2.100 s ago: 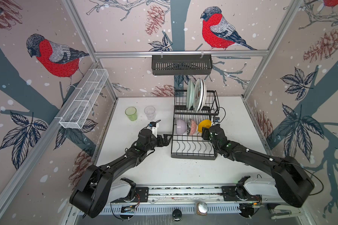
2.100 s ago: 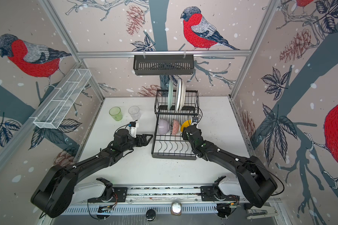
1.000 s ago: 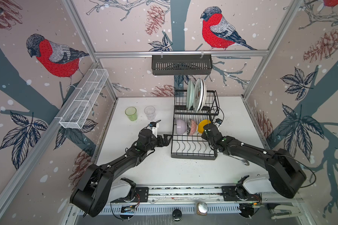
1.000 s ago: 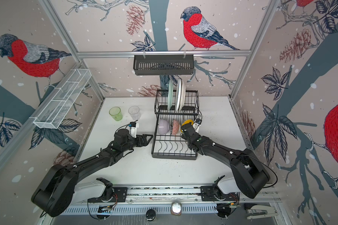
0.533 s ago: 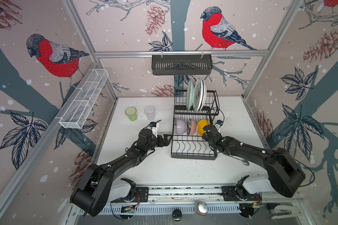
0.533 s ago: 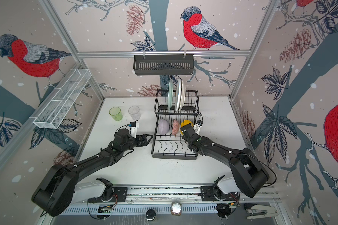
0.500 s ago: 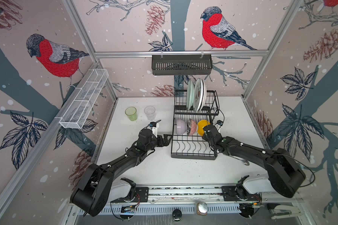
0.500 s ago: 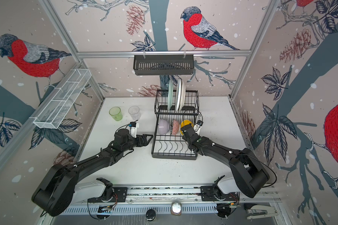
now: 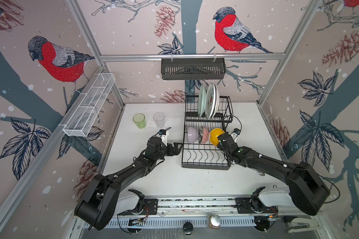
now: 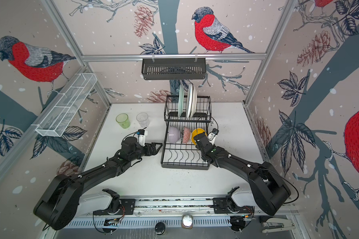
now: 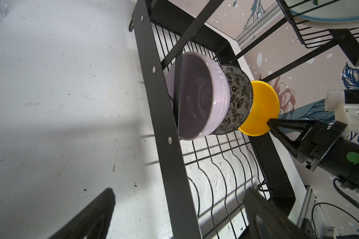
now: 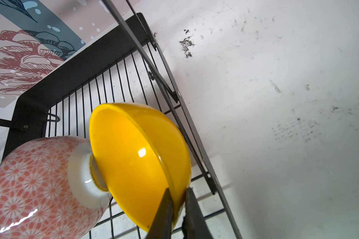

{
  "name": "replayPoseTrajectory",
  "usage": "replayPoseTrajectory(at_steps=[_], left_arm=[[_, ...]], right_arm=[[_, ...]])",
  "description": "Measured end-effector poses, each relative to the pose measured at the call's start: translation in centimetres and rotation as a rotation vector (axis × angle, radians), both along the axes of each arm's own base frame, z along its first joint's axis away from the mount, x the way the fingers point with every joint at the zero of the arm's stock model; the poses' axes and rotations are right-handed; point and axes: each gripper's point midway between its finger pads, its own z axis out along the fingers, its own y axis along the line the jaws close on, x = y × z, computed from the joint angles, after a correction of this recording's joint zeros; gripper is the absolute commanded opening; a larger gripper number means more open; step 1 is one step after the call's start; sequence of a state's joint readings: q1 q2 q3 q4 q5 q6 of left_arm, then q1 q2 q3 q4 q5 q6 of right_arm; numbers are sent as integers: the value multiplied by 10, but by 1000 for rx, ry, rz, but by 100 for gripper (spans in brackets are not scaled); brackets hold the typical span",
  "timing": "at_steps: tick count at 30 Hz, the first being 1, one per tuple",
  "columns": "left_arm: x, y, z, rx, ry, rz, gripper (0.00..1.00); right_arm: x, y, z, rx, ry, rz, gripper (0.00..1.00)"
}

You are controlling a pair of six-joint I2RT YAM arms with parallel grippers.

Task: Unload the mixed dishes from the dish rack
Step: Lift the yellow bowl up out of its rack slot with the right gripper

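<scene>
Right end effector [image 12: 177,189] pinches the yellow bowl [image 12: 137,153], left end effector [image 9: 177,148] spread; glasses [image 9: 139,120] out, two bowls [image 9: 192,134] beside, plates [image 9: 210,101] beyond to go.

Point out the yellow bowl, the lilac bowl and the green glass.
yellow bowl [image 12: 137,157]: right wrist view, on its glossy wall.
lilac bowl [image 11: 195,99]: left wrist view, on its inside.
green glass [image 9: 140,124]: a top view, on its side wall.

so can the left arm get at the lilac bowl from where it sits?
Probably, but not straight in: the dish rack's side frame stands between the open left fingers and the lilac bowl. From above the bowl looks uncovered.
</scene>
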State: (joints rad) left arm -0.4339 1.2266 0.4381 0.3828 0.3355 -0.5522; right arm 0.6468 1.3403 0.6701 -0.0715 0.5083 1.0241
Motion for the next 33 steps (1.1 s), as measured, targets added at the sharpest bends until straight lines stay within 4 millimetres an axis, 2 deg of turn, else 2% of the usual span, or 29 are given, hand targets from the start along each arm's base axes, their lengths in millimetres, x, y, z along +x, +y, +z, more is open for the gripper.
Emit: replayPoseTrajectory(at_steps=[17, 33], left_arm=[[0, 0, 1, -1, -2, 0, 97], [0, 0, -5, 6, 14, -1, 97]], right_arm=[[5, -2, -13, 1, 20, -26, 25], [13, 3, -21, -20, 58, -27, 13]])
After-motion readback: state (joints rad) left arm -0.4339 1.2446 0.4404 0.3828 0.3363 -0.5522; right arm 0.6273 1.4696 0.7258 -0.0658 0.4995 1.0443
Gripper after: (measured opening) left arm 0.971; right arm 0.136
